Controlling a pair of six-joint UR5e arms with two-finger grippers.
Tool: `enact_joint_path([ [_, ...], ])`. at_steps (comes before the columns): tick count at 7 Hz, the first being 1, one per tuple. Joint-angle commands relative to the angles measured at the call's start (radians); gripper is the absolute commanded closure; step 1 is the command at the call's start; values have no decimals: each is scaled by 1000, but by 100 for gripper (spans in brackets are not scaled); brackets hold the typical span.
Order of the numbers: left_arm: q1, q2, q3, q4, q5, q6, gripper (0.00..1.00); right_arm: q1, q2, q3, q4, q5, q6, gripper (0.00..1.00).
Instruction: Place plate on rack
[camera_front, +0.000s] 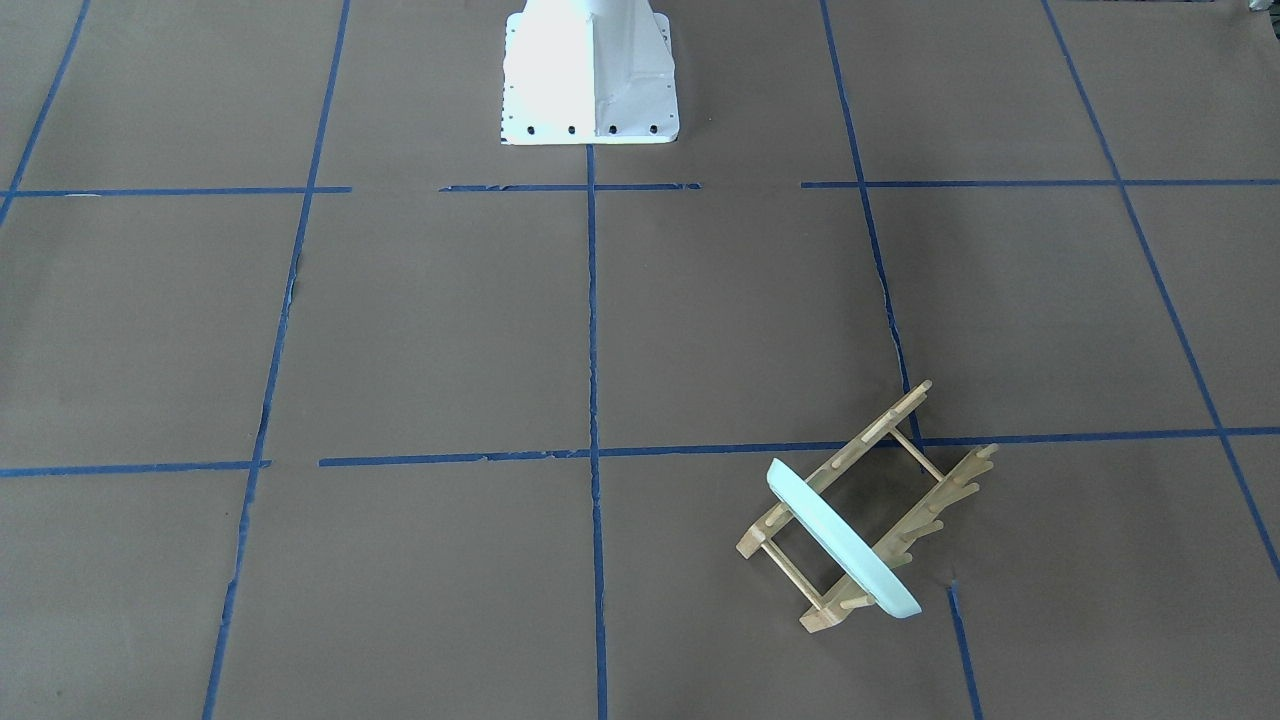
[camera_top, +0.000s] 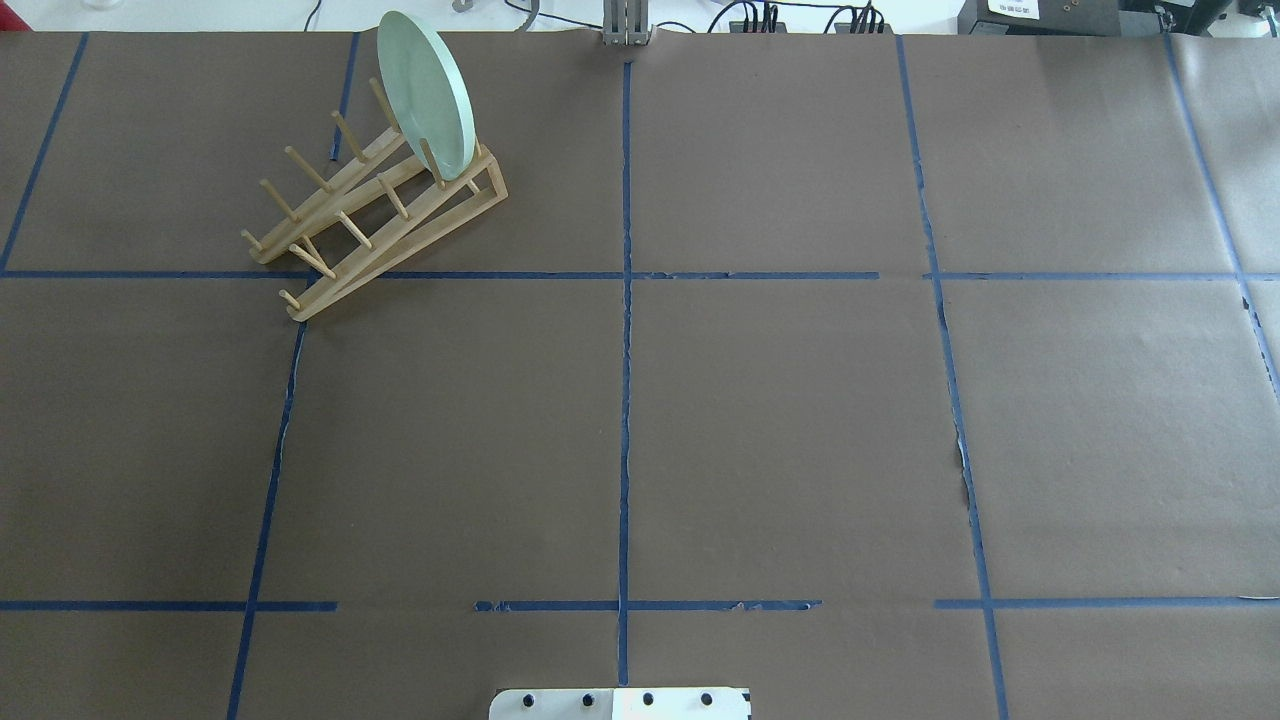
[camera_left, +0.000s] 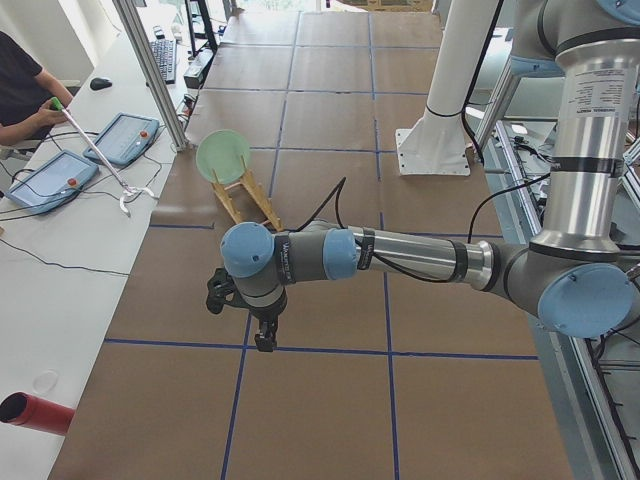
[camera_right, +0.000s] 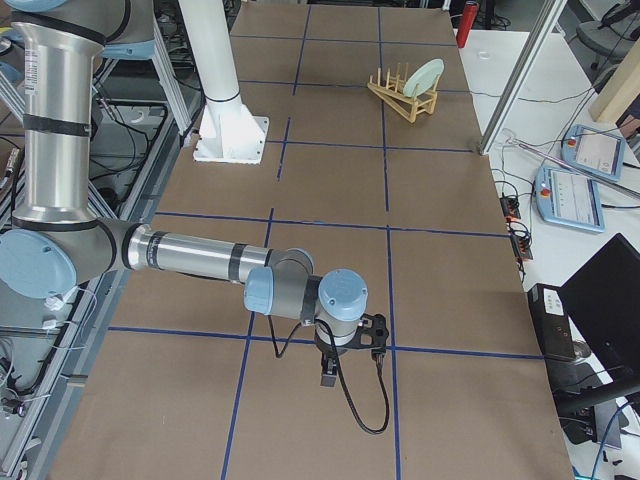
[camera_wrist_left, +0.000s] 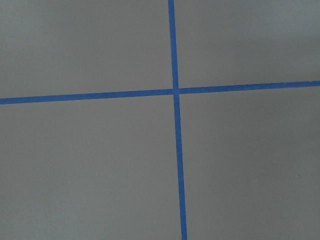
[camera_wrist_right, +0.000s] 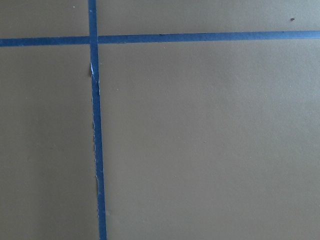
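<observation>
The pale mint-green plate stands on edge between the pegs at one end of the light wooden rack. In the overhead view the plate and the rack are at the far left of the table. No gripper is near them. My left gripper shows only in the exterior left view, pointing down above the brown table, well short of the plate. My right gripper shows only in the exterior right view, far from the rack. I cannot tell whether either is open or shut.
Blue tape lines grid the brown table. The white robot pedestal stands at the robot's edge. A side bench holds tablets, a red cylinder and an operator's arm. Both wrist views show only table and tape.
</observation>
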Motion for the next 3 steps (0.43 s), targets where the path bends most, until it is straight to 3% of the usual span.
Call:
enact_joint_path([
  [1,4,1,38,-77,-2,-2,0,0,0,0,0,0,0,0],
  [3,4,-1,57,-104,-3,-4,0,0,0,0,0,0,0,0],
])
